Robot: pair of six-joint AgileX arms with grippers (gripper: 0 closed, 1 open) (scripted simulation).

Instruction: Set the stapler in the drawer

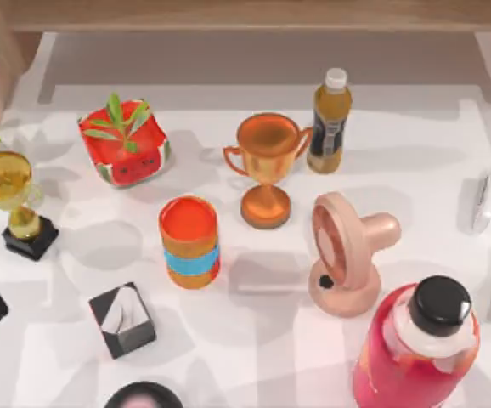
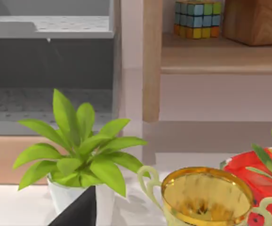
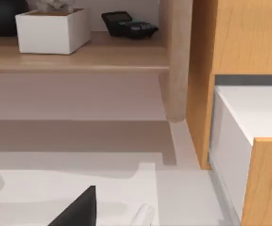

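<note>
One stapler [image 1: 487, 197] lies at the table's [image 1: 254, 331] right edge, untouched.

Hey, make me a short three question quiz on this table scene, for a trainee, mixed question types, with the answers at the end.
1. True or false: the stapler lies near the table's right edge in the top view.
2. Multiple choice: what stands closest to the amber bottle? A) the copper trophy B) the tissue box C) the gold trophy
3. Fill in: the orange can wears a ____ coloured band around its middle.

Key: 1 true; 2 A; 3 blue.
</note>
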